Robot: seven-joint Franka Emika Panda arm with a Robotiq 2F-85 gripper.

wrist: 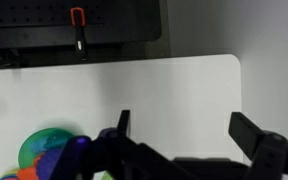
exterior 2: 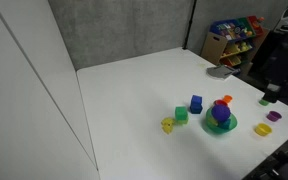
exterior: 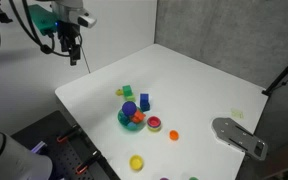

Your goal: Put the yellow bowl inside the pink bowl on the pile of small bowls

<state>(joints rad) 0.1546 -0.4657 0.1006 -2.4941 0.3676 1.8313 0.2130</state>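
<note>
Pincer (exterior: 73, 57) jaws apart, empty, high up and well off the pile (exterior: 132, 115). Pink bowl (exterior: 155, 124) sits just beside the pile. Yellow bowl (exterior: 136, 162) lies farther from it, near the tabletop (exterior: 184, 70) edge.

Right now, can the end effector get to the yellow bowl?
Probably yes. The end effector hangs open, high above the table. The yellow bowl sits near the front edge, apart from the pile, with nothing over it and a purple bowl close beside it.

The arm (exterior: 50, 17) was raised high, with the gripper (exterior: 73, 52) pointed mostly down. In the wrist view, its two dark fingers (wrist: 248, 134) were seen spread wide apart, the jaws unclosed.
</note>
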